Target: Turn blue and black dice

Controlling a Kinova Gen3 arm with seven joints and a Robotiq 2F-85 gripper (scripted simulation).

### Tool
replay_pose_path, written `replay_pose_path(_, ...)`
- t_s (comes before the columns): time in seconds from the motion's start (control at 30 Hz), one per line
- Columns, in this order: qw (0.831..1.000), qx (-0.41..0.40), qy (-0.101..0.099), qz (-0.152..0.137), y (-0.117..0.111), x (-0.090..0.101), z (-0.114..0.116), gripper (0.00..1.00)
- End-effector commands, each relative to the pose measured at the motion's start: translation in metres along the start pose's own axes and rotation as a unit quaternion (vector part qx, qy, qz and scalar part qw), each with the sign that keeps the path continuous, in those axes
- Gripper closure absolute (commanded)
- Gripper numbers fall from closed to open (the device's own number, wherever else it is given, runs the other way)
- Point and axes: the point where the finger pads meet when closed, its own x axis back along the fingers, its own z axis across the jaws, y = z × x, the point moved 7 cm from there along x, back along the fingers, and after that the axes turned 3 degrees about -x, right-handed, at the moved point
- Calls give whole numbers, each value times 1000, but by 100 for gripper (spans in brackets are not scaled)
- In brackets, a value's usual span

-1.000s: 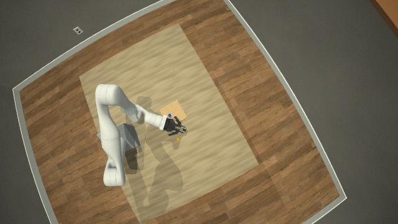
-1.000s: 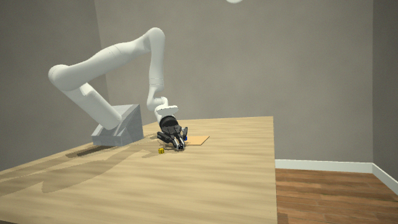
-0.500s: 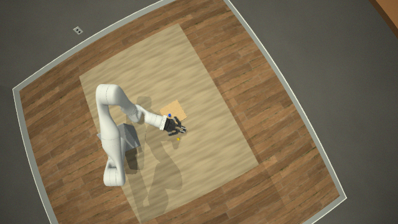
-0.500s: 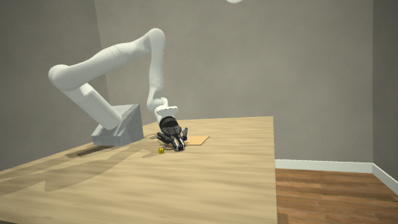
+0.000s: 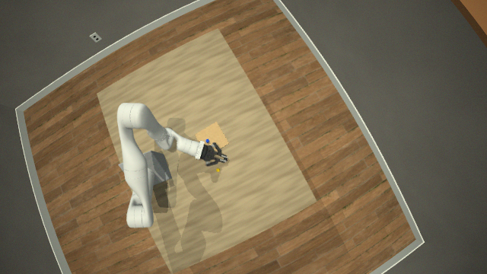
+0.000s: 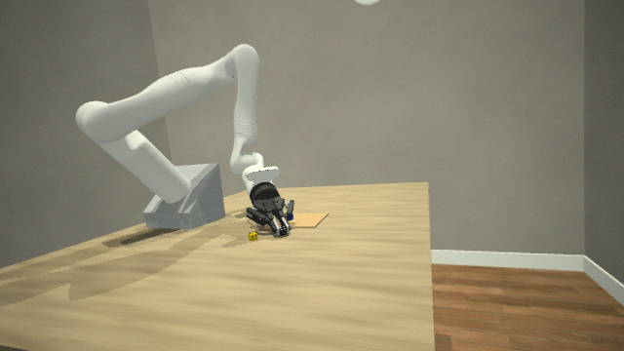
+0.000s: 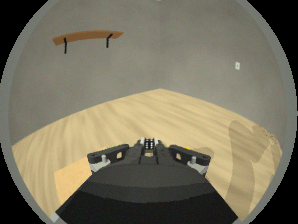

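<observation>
Plain grey walls [image 5: 399, 114] [image 6: 341, 97] [image 7: 150, 65] surround a pale, wood-grained table [image 5: 247, 114] [image 6: 341, 273] [image 7: 125, 115], whose edges lie well apart from the gripper [image 5: 224, 159] [image 6: 281, 231] [image 7: 149, 142]. Its fingers pinch the black die [image 5: 225, 159] [image 6: 283, 232] [image 7: 149, 144], a white-dotted cube, low beyond the mat's edge. To one side, the flat tan mat [image 5: 213, 132] [image 6: 312, 220] [image 7: 71, 177] bears the blue die [image 5: 208, 141] [image 6: 292, 217]; the yellow die [image 5: 218, 170] [image 6: 253, 236] [image 7: 188, 148] sits near the gripper's other side, on the table.

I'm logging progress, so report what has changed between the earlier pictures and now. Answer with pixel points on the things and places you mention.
Nothing has clearly moved; any shift of the pincer [image 5: 224, 158] [image 6: 282, 231] [image 7: 149, 143] is too slight to tell. The black die [image 5: 225, 159] [image 6: 283, 232] [image 7: 149, 144] remains between its fingertips, the blue die [image 5: 208, 141] [image 6: 292, 217] on the mat [image 5: 216, 133] [image 6: 312, 220] [image 7: 72, 179], and the yellow die [image 5: 218, 170] [image 6: 253, 236] [image 7: 188, 148] off it.
</observation>
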Motion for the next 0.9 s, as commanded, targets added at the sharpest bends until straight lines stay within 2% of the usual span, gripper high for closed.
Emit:
replay_pose_path(0.0, 1000, -1, 0, 0, -1, 0, 0, 89)
replay_pose_path(0.37, 1000, -1, 0, 0, -1, 0, 0, 89)
replay_pose_path(0.4, 1000, -1, 0, 0, -1, 0, 0, 85)
replay_pose_path(0.57, 1000, -1, 0, 0, -1, 0, 0, 81)
replay_pose_path(0.7, 1000, -1, 0, 0, -1, 0, 0, 73)
replay_pose_path(0.83, 1000, -1, 0, 0, -1, 0, 0, 73)
replay_pose_path(0.87, 1000, -1, 0, 0, -1, 0, 0, 69)
